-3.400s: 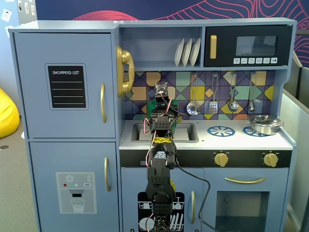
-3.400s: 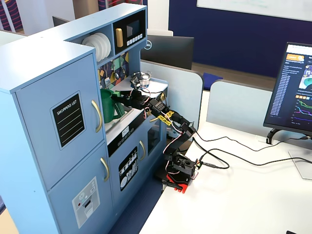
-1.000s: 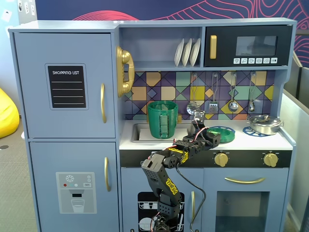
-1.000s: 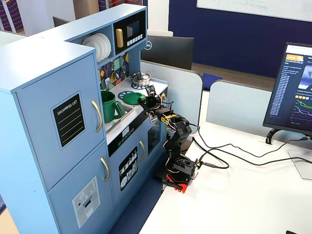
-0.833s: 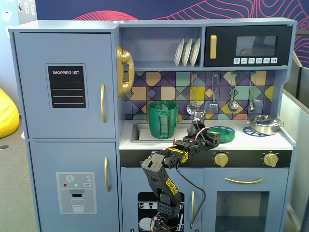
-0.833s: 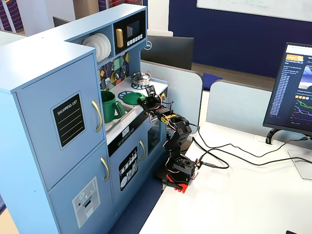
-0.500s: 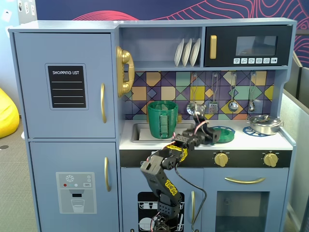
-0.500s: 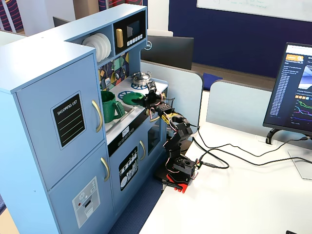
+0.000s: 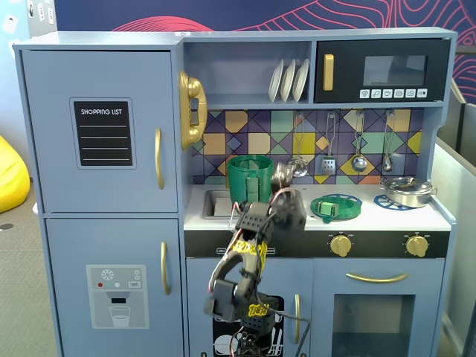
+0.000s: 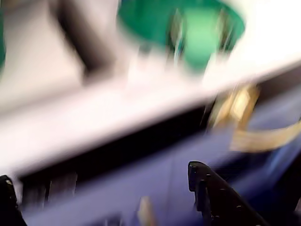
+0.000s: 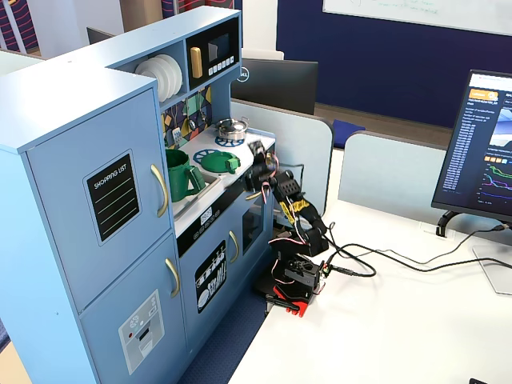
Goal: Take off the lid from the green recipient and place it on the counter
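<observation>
The lid [image 9: 335, 207] lies flat on the white tabletop [image 9: 416, 217] of the toy kitchen, over the left burner ring, with its small tab pointing toward the front edge. In a fixed view from the side the lid [image 11: 219, 162] sits between the sink and the silver pot [image 11: 233, 127], touching neither. The wrist view is badly blurred, but a green round shape [image 10: 188, 23] shows near its top above the pale tabletop [image 10: 84, 127] edge.

The green cup [image 9: 250, 183] stands upright at the sink [image 9: 214, 202], well left of the lid, its top open. From the side the green cup [image 11: 179, 175] stands at the near end of the tabletop [image 11: 232, 178], beside the tall cabinet door.

The jaws [image 9: 286, 199] hang in front of the tabletop edge, between the cup and the lid, touching neither and carrying nothing. In the wrist view two dark fingertips [image 10: 200, 176] stand far apart at the lower corners with nothing between them, so the jaws are released. From the side the jaws [image 11: 258, 154] are just off the tabletop's front edge, with the arm [image 11: 294, 214] folded up above its base on the white desk [image 11: 416, 320].

The silver pot [image 9: 407, 190] sits on the right burner ring, well apart from the lid.
</observation>
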Action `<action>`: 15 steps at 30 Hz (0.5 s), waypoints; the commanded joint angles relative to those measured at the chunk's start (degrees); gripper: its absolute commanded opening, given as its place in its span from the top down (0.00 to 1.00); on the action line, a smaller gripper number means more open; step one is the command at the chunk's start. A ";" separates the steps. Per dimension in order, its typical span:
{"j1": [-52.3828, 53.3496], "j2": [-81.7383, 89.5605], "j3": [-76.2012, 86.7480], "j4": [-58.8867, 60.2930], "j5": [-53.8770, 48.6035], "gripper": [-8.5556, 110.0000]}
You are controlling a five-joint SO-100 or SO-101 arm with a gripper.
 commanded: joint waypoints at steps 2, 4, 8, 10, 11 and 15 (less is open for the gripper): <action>-6.50 7.91 14.77 0.35 -1.49 0.60; -9.32 10.90 20.74 -0.62 -1.23 0.61; -12.66 12.92 30.41 -2.02 -0.70 0.61; -13.89 13.89 34.19 -2.55 -0.53 0.61; -14.77 14.77 35.95 -2.81 -0.35 0.61; -17.14 19.86 41.48 -1.85 -0.09 0.62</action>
